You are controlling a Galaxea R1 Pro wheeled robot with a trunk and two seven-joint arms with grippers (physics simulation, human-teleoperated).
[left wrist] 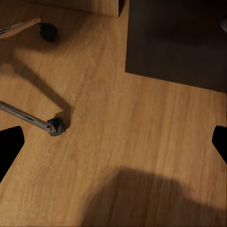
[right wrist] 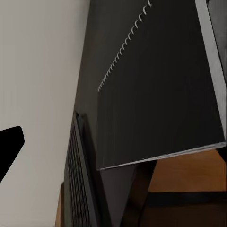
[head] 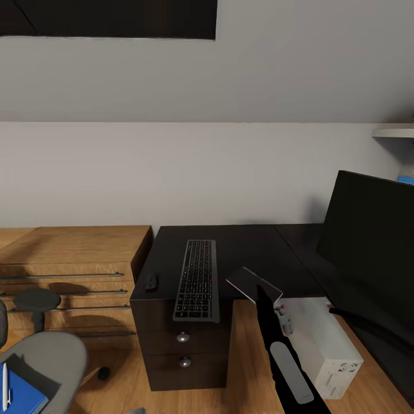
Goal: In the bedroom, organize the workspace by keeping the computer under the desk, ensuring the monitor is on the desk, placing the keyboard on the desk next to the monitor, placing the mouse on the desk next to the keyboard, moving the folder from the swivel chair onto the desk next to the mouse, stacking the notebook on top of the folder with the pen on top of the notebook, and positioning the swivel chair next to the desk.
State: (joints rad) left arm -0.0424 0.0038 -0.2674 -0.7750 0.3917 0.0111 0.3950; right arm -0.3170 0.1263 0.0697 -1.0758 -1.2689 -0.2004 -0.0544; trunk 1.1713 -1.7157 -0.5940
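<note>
The silver-grey keyboard [head: 196, 280] lies on the black desk [head: 253, 247], the small dark mouse [head: 152, 282] to its left, and the monitor [head: 368, 247] stands at the right. The white computer [head: 325, 345] stands on the floor under the desk. A grey spiral-bound notebook [head: 253, 284] [right wrist: 156, 90] sits tilted at the desk's front edge, right at my right gripper [head: 275, 302]. One of its fingers [right wrist: 9, 146] stands wide of the notebook; the other is hidden. My left gripper [left wrist: 113, 146] is open over bare floor. The blue folder [head: 20, 397] with the pen [head: 6, 385] lies on the swivel chair [head: 46, 353].
A low wooden chest of drawers stands left of the desk's black drawer unit [head: 184, 345]. Chair spokes and castors [left wrist: 56, 126] lie on the wood floor beside my left gripper. A sloped grey ceiling with a dark skylight [head: 115, 17] is overhead.
</note>
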